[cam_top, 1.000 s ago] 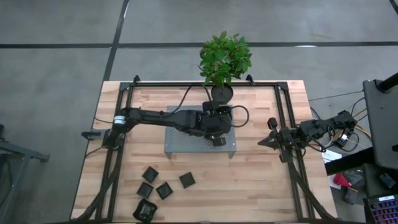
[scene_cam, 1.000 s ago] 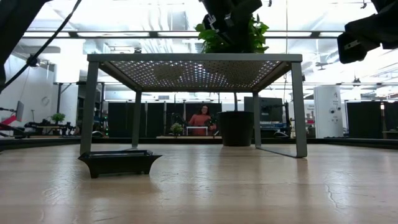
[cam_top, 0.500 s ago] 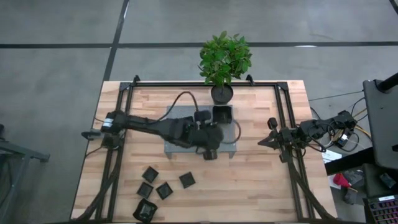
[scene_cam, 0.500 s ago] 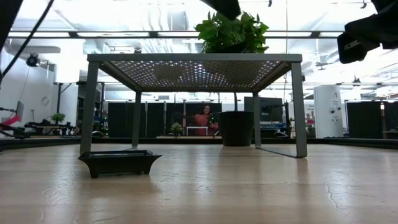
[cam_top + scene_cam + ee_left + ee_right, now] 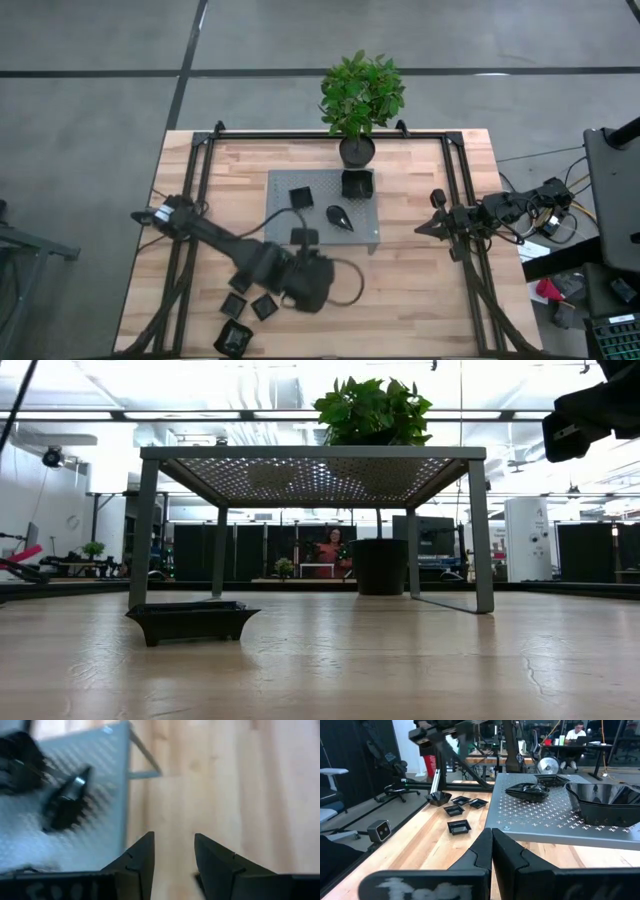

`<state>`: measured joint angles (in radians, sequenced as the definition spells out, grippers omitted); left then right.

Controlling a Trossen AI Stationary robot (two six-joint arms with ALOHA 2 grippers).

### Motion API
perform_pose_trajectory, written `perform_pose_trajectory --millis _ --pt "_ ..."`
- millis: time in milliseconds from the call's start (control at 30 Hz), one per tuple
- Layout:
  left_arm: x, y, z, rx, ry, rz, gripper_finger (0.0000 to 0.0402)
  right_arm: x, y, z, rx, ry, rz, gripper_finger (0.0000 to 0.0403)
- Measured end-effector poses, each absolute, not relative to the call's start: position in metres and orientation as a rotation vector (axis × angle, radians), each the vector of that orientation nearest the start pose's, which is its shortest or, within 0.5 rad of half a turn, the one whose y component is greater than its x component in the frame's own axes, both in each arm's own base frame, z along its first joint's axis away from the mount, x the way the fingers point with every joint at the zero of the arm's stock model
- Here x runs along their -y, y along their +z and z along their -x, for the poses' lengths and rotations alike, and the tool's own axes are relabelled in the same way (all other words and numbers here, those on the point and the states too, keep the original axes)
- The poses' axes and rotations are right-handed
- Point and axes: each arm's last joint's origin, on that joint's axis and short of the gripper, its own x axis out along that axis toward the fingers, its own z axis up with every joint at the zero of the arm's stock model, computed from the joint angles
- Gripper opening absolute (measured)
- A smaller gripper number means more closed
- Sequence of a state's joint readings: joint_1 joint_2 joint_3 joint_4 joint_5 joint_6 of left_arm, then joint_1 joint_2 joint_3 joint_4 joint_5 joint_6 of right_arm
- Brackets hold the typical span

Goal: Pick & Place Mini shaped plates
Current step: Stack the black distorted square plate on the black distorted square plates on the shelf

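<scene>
My left gripper [image 5: 312, 292] hangs over the near half of the table with fingers spread, holding nothing. Beneath it, the loose mini plates [image 5: 238, 306] sit so close together that a careless descent could nudge a neighbour. My arm hides some, so I can't count them. Farther off, 3 plates rest on the grey perforated platform [image 5: 280, 228]. My right gripper [image 5: 420, 229] waits, fingers pressed together.

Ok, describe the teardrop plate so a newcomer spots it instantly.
Find the grey perforated platform in front of the plant pot. Three black plates sit on it; the teardrop plate lies toward its front right, the only one tapering to a point, unlike the square plates beside it.
</scene>
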<state>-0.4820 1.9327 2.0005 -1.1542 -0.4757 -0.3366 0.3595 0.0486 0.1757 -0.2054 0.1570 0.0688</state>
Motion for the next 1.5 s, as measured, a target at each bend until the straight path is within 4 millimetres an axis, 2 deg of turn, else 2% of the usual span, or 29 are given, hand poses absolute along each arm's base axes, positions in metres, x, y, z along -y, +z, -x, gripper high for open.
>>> perform_pose_trajectory --millis 333,467,667,933,1233,1367,1500 --pt "0.233 0.314 -0.319 -1.08 -0.055 -0.194 0.0133 -0.027 0.199 -0.084 -0.083 0.2 -0.049 0.0008" --pt "0.249 0.296 -0.304 -1.131 -0.044 -0.154 0.0133 -0.027 0.199 -0.084 -0.083 0.2 -0.049 0.0008" --pt "0.269 0.269 -0.282 -1.215 0.002 0.007 0.0133 -0.027 0.199 -0.084 -0.083 0.199 -0.05 0.0008" --pt "0.291 0.246 -0.265 -1.241 0.061 0.26 0.0133 -0.027 0.199 -0.084 -0.083 0.199 -0.048 0.0008" --pt "0.308 0.237 -0.244 -1.44 0.25 0.697 0.0133 -0.027 0.199 -0.084 -0.083 0.199 -0.048 0.0008" --pt "0.311 0.233 -0.236 -1.441 0.346 0.771 0.0133 -0.027 0.199 -0.084 -0.083 0.2 -0.048 0.0008" --pt "0.308 0.22 -0.235 -1.435 0.408 0.797 0.0133 -0.027 0.199 -0.084 -0.083 0.199 -0.048 0.0008"
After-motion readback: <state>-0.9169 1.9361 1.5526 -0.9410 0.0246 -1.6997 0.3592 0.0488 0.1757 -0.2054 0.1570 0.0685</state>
